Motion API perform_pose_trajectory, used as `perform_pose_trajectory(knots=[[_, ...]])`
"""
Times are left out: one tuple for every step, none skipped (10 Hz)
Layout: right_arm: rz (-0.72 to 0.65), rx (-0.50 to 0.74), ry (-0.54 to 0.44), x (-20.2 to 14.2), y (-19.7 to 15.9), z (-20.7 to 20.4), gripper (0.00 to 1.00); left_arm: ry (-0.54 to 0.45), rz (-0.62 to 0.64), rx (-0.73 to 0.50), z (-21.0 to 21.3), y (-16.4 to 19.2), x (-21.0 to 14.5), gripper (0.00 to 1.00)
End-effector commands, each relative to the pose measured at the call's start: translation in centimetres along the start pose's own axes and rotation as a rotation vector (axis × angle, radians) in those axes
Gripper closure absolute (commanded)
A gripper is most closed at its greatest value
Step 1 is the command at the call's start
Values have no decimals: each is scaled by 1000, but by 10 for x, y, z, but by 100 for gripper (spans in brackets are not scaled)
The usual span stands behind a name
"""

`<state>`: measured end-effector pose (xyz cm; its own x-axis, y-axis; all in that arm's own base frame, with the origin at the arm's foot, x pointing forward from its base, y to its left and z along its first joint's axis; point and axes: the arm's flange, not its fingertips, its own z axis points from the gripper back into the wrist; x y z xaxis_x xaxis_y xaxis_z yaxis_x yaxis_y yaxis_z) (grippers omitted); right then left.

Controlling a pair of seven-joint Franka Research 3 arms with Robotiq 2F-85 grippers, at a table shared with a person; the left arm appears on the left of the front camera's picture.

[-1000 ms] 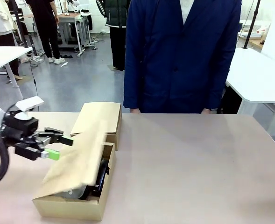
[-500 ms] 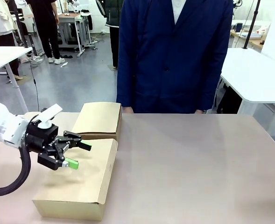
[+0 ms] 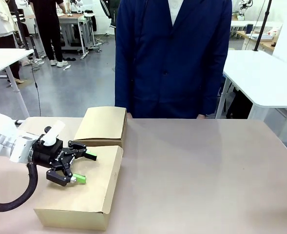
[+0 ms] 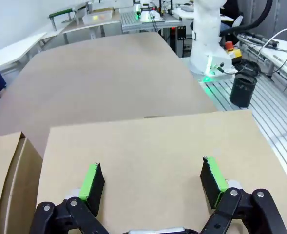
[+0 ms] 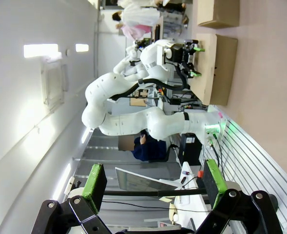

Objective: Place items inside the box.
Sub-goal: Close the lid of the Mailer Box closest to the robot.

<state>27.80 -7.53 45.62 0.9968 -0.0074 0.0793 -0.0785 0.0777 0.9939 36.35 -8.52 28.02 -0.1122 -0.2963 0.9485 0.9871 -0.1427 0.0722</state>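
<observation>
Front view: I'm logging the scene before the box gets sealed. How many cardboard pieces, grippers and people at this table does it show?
Cardboard pieces: 2 (closed box; box-like piece behind it)
Grippers: 2 (left gripper, open, over the box's lid; right gripper, only a fingertip in view at the right edge)
People at the table: 1 (person in navy coat)
Total: 5

We see a grey polished floor [image 3: 80, 83] stretching back past the tan surface [image 3: 197, 165], well beyond the fingers. White tables stand at far left [image 3: 2, 57] and far right [image 3: 265, 78]. A metal workbench [image 3: 77, 27] sits deep in the room, people standing near it.
</observation>
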Motion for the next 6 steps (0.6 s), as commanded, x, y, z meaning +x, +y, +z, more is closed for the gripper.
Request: perform_pose_trajectory(knots=[[26, -5, 14, -2, 0, 3, 0, 11, -33, 45, -29, -115, 12, 0], [26, -5, 14, -2, 0, 3, 0, 26, -33, 45, -28, -114, 12, 0], [26, -5, 14, -2, 0, 3, 0, 37, -27, 52, -27, -113, 12, 0], [26, -5, 14, -2, 0, 3, 0, 29, -18, 55, -26, -111, 13, 0], [26, -5, 14, -2, 0, 3, 0, 8, -1, 62, -20, -110, 20, 0], [26, -5, 14, -2, 0, 3, 0, -13, 39, 73, -7, -104, 34, 0]])
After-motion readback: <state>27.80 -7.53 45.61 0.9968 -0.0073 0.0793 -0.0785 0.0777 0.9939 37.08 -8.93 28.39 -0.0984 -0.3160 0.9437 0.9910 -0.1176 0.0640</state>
